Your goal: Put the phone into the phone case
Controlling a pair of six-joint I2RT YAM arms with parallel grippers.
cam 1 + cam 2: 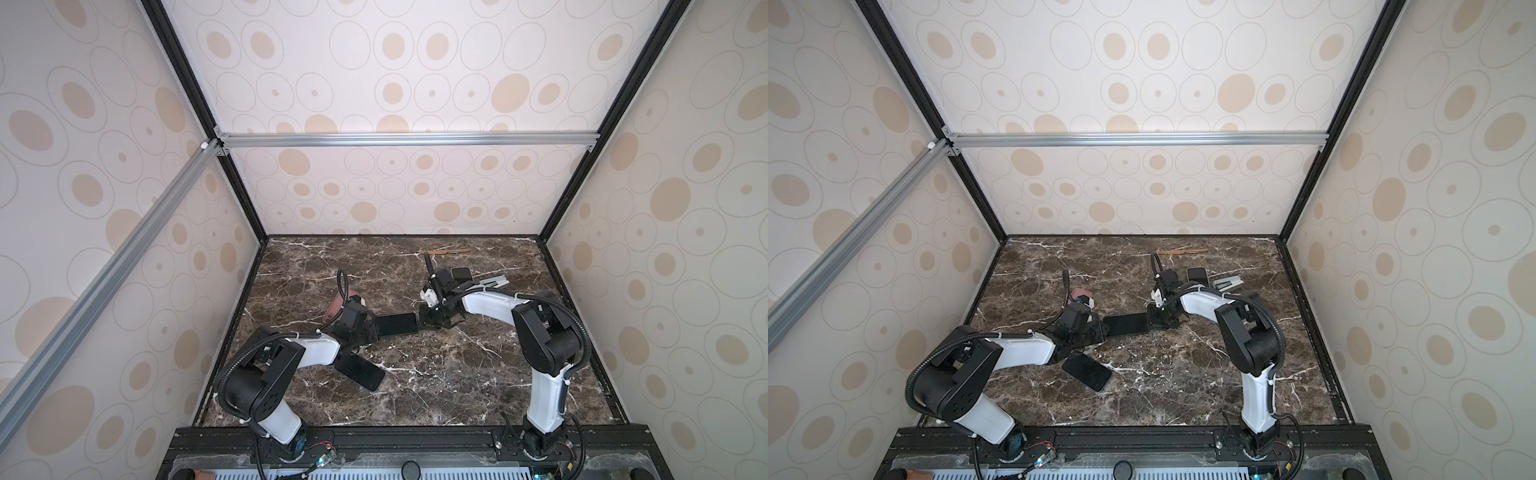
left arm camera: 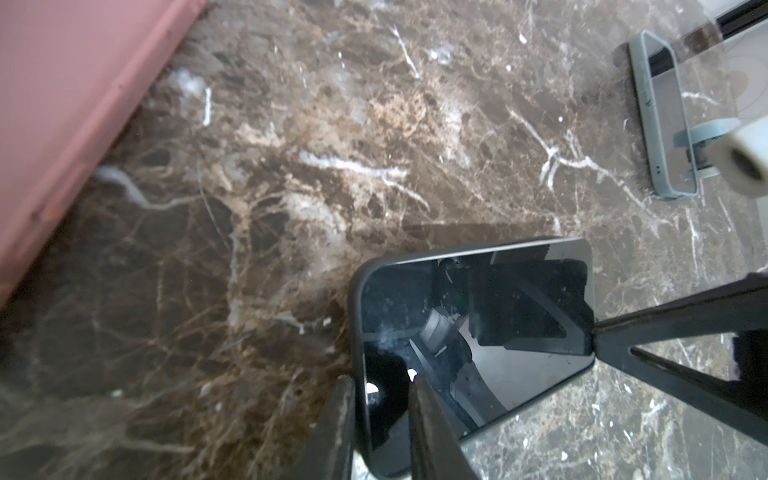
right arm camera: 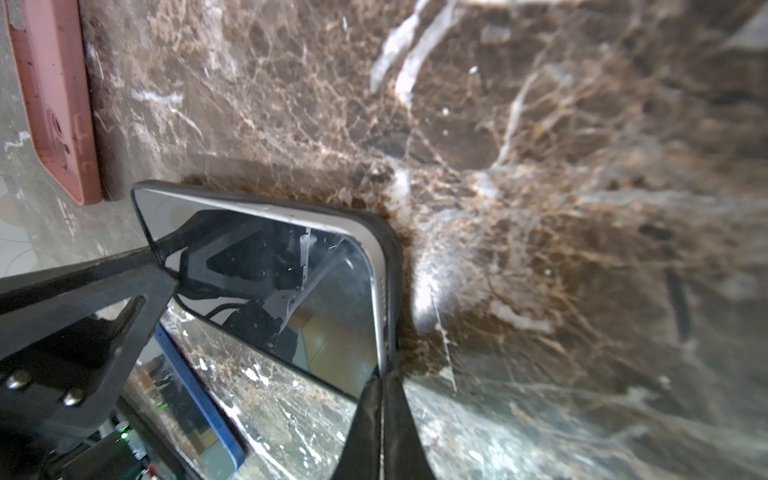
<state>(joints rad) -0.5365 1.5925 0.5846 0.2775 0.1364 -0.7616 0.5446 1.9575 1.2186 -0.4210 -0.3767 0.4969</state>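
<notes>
The phone (image 1: pixel 397 324) (image 1: pixel 1126 324), dark-screened with a silver rim, lies mid-table inside a black phone case (image 3: pixel 392 266). In the right wrist view its silver edge (image 3: pixel 376 266) stands slightly proud of the case wall at one corner. My left gripper (image 2: pixel 380 386) (image 1: pixel 376 329) is part open over the phone's left end, one finger outside the case wall and one on the screen (image 2: pixel 519 365). My right gripper (image 3: pixel 380 386) (image 1: pixel 422 322) is shut with nothing between its fingers. Its joined tip touches the phone's right end at the case edge.
A blue-edged phone (image 1: pixel 359 372) (image 3: pixel 199 399) lies near the left arm. A pink case (image 1: pixel 334 309) (image 2: pixel 62 124) sits behind the left gripper. A grey-green case (image 2: pixel 660 120) (image 1: pixel 494 281) and a dark phone (image 1: pixel 461 272) lie behind the right arm. A wooden stick (image 1: pixel 446 251) rests by the back wall.
</notes>
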